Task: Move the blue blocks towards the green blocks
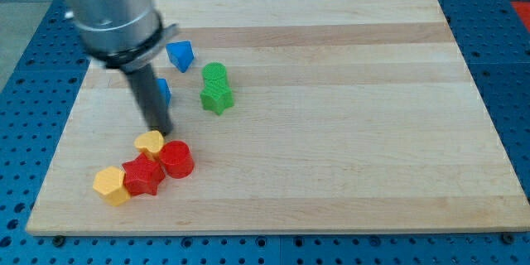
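Observation:
A blue block [180, 55] with a pointed outline sits at the upper left of the wooden board [348, 116]. A second blue block [164, 92] is mostly hidden behind my rod. A round green block [214, 74] and a green star-shaped block [217, 97] stand touching each other, just right of the blue ones. My tip [162, 132] rests below the hidden blue block and just above a yellow heart-shaped block [151, 142].
Below my tip lies a cluster: a red round block [176, 159], a red star-shaped block [142, 175] and a yellow hexagonal block [111, 185] near the board's lower left. The board's left edge runs close by.

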